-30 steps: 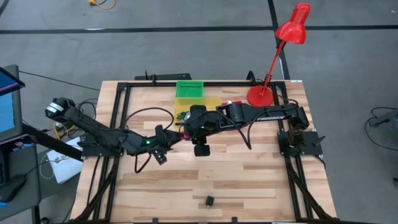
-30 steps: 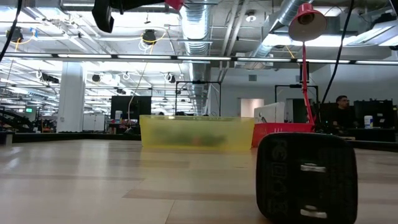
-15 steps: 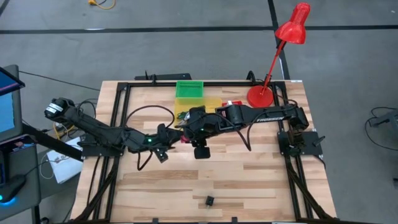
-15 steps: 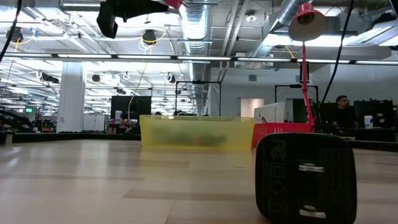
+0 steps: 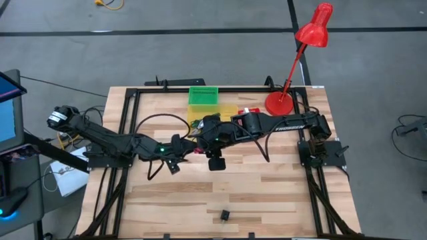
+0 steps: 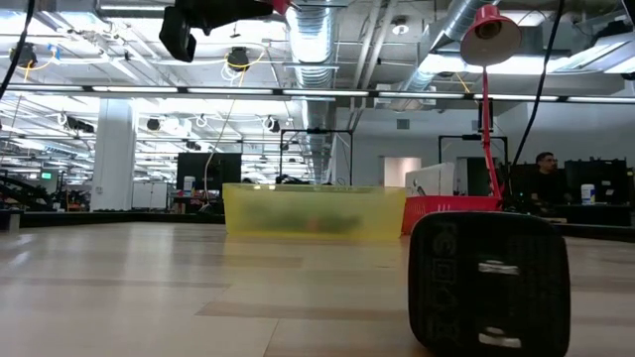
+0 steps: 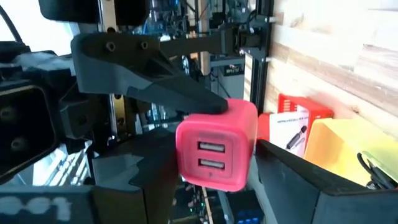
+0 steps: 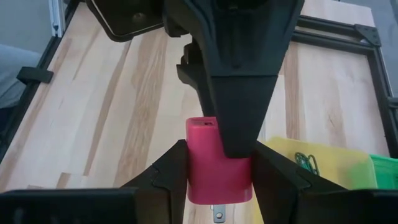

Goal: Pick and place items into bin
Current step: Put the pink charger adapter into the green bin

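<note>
Pink charger (image 8: 217, 163): a small pink wall charger with two USB ports, seen in the left wrist view (image 7: 217, 154); held in the air over the middle of the table, beside the near-left corner of the yellow bin.
Right gripper (image 8: 219, 163): closed on the pink charger, one finger pressed on each side; metal prongs show at the charger's lower end.
Left gripper (image 7: 214, 165): at the same charger; one dark finger (image 7: 155, 84) lies against its top. Cannot tell from these views whether it clamps the charger.
Both grippers from above: they meet at the table's centre, the left (image 5: 190, 145) reaching in from the left, the right (image 5: 202, 138) from the right.
Yellow bin (image 5: 223, 112): translucent, on the far half of the table; the low view (image 6: 314, 211) shows blurred green and reddish things inside, and the right wrist view shows a green wiry piece (image 8: 306, 162) in it.
Green basket (image 5: 203, 95): slatted, just beyond the yellow bin; contents hidden.
Red box (image 7: 297, 117): with a white carded package (image 7: 288, 131), right of the bin.
Black charger (image 6: 488, 281): stands alone near the table's front edge, prongs showing; tiny from above (image 5: 225, 215).
Red lamp (image 5: 301, 55): base on the far right of the table.
Person (image 6: 545, 177): seated far off in the room, low view only.
</note>
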